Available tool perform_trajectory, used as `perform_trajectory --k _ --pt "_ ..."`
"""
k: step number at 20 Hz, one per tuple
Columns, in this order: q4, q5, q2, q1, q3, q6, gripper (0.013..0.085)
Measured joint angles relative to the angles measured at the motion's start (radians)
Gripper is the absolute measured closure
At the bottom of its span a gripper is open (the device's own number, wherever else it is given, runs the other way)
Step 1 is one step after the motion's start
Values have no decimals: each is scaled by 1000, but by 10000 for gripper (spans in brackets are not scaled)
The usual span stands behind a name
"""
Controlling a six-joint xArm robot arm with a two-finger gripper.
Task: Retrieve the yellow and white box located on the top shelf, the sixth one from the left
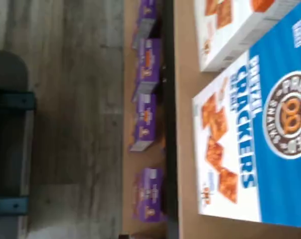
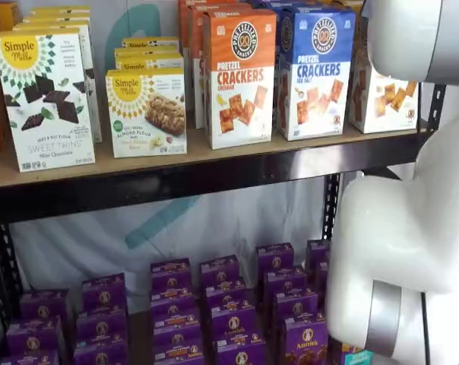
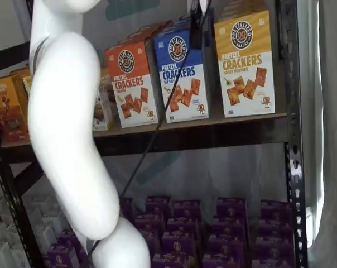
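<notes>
The yellow and white box (image 3: 245, 64) stands upright at the right end of the top shelf (image 3: 213, 127), right of a blue Sea Salt box (image 3: 181, 75). In a shelf view the arm hides most of it (image 2: 381, 95). The wrist view shows the orange Cheddar box's white lower front with crackers (image 1: 230, 25) beside the blue box (image 1: 260, 139) on the board (image 1: 185, 149). My gripper (image 3: 195, 28) shows only as a black finger hanging from the view's top edge, with a cable beside it. It hangs in front of the blue box's upper right corner, left of the yellow box. I see no gap.
An orange Cheddar box (image 2: 241, 76) and white Simple Mills boxes (image 2: 47, 99) stand further left on the shelf. Several purple boxes (image 2: 229, 312) fill the lower shelf. My white arm (image 2: 404, 251) blocks the right side. A black upright (image 3: 294, 139) edges the shelf's right end.
</notes>
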Motion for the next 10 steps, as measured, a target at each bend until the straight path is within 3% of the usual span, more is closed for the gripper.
perform_trajectory --k 10 --pt "116 -94 -31 -35 51 9 130"
